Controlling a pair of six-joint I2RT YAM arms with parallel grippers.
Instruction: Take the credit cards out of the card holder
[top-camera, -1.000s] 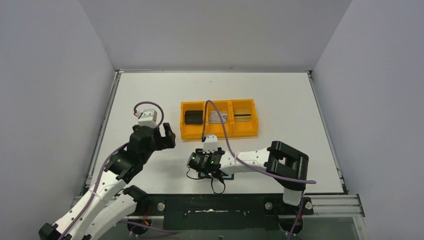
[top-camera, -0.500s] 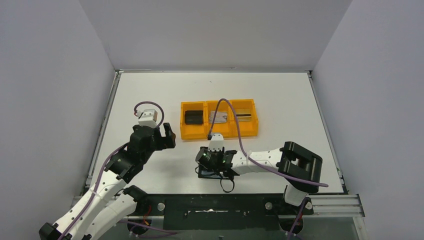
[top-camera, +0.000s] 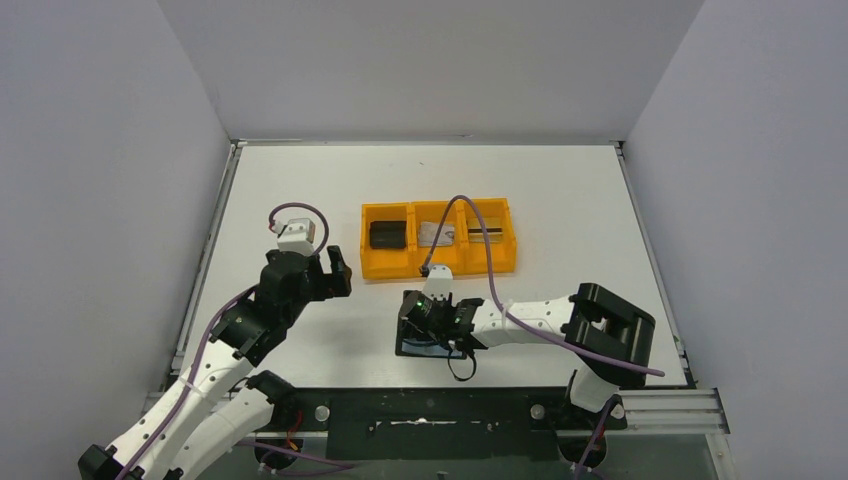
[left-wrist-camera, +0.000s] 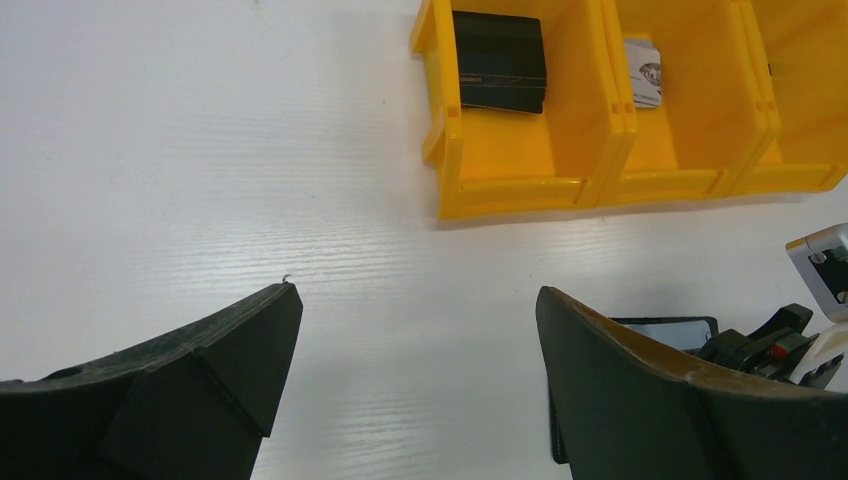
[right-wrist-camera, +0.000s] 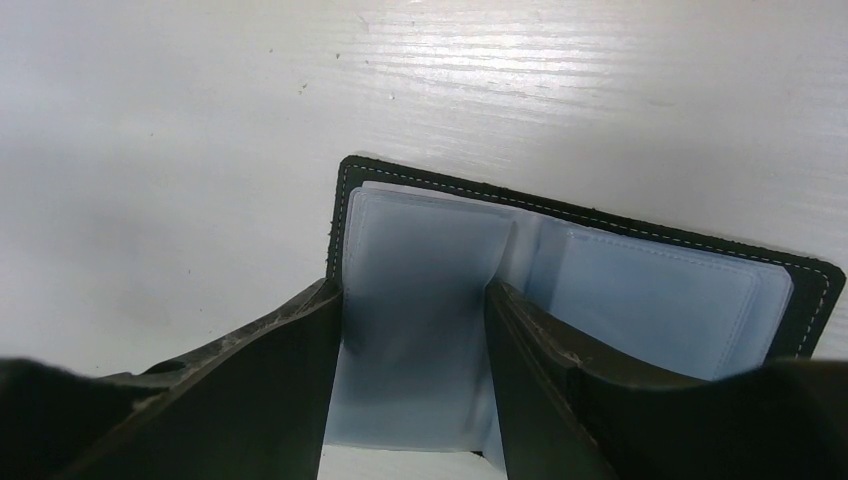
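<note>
Card holder (right-wrist-camera: 650, 300) just beneath right tool (right-wrist-camera: 413, 300)

The left arm reaches up from seven o'clock, left gripper (left-wrist-camera: 415, 298) hovering, jaws spread wide. The right arm bends in from four o'clock, right gripper (right-wrist-camera: 415, 300) low at six o'clock, jaws half-parted.

Card holder (right-wrist-camera: 640, 290): black outer noted, pale stitching dotted along its edge; inner pockets shiny blue-grey. Tray (top-camera: 440, 270) recorded as orange-yellow. In it are seen a black block (top-camera: 388, 235), a silvery-grey card (top-camera: 436, 235) and a gold card (top-camera: 477, 232) crossed by a dark stripe. Table (top-camera: 300, 190): white, faintly ridged. Arms (top-camera: 530, 315): white with black joints. Cables (top-camera: 464, 198): purple. A green light (top-camera: 418, 297) is noted on the right wrist.
</note>
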